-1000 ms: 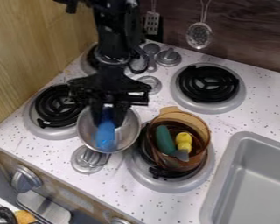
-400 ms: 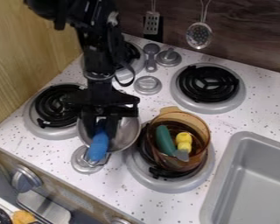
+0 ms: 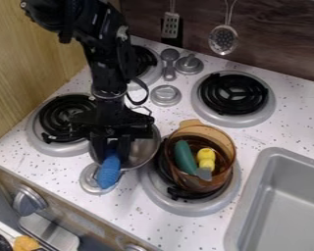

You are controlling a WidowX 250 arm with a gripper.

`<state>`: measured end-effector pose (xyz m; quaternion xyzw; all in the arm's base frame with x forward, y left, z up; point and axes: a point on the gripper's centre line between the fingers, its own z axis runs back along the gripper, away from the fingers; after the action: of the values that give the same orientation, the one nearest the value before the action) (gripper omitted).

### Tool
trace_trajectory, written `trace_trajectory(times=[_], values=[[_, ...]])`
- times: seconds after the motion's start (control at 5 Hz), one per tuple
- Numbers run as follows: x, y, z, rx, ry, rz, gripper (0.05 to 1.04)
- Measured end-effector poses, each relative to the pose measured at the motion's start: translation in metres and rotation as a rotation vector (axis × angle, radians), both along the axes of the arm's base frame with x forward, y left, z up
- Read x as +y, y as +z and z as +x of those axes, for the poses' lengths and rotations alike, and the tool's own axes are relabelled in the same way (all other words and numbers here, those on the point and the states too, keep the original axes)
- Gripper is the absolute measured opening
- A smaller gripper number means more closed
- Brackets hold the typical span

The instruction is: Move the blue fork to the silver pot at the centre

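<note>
The jaws look closed around the blue fork [image 3: 108, 172], which slants down from them past the silver pot's [image 3: 144, 149] near rim.

The blue fork [image 3: 108, 172] has moved down from above the silver pot [image 3: 143, 148] to lie across its near rim.
Gripper [image 3: 112, 149] and fork have shifted together toward the near left of the view; the fork's lower end, above the pot in the first picture, now sits past the rim, over part of the round metal piece [image 3: 89, 180] in front. The pot has shifted slightly right, its far wire handle [image 3: 143, 108] now in sight. The arm has swung left, uncovering more of the rear left burner [image 3: 145, 59] and the round silver knob [image 3: 166, 95].
</note>
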<state>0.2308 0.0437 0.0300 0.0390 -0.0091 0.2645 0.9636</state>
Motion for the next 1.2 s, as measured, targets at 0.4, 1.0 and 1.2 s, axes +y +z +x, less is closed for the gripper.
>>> trace_trajectory(times=[0.4, 1.0, 1.2], values=[[0.004, 0.002, 0.003, -0.02, 0.001, 0.043, 0.975], [0.015, 0.03, 0.024, -0.005, -0.087, 0.096, 1.0], [0.019, 0.036, 0.036, 0.02, -0.188, 0.1, 1.0]])
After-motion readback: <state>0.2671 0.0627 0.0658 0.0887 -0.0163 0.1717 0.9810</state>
